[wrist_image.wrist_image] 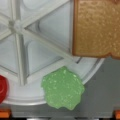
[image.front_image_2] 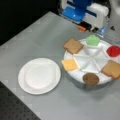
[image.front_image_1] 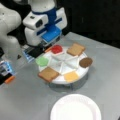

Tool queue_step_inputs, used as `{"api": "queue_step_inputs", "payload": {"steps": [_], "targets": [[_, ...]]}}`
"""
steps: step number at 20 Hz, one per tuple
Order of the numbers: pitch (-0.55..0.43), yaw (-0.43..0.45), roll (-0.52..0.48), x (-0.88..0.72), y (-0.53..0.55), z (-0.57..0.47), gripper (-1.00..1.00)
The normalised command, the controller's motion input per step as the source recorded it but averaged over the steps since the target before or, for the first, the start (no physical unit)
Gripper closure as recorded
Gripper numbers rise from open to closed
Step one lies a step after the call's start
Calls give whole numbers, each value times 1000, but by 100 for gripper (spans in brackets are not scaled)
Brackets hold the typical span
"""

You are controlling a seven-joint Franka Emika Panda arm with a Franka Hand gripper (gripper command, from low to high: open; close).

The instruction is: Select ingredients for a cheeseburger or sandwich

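At the upper left of a front view the hand (image.front_image_1: 50, 41), its gripper fully open, hovers by the divided tray (image.front_image_1: 65, 65) holding lettuce (image.front_image_1: 42, 61), tomato (image.front_image_1: 56, 49) and toast (image.front_image_1: 76, 49); lower right, the plate (image.front_image_1: 75, 107) sits bare on the surface (image.front_image_1: 25, 100).

Opposite front views share tray (image.front_image_1: 82, 72); wrist close above.
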Motion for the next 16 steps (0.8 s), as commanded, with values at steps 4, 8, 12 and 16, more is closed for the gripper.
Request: {"api": "queue_step_inputs", "payload": {"steps": [4, 8, 12, 16], "targets": [[34, 101, 337, -24, -108, 17, -100], [2, 73, 449, -51, -367, -1, -100], [-26, 27, 380, -55, -477, -75, -100], [-25, 26, 270, -35, -309, -154, -100]]}}
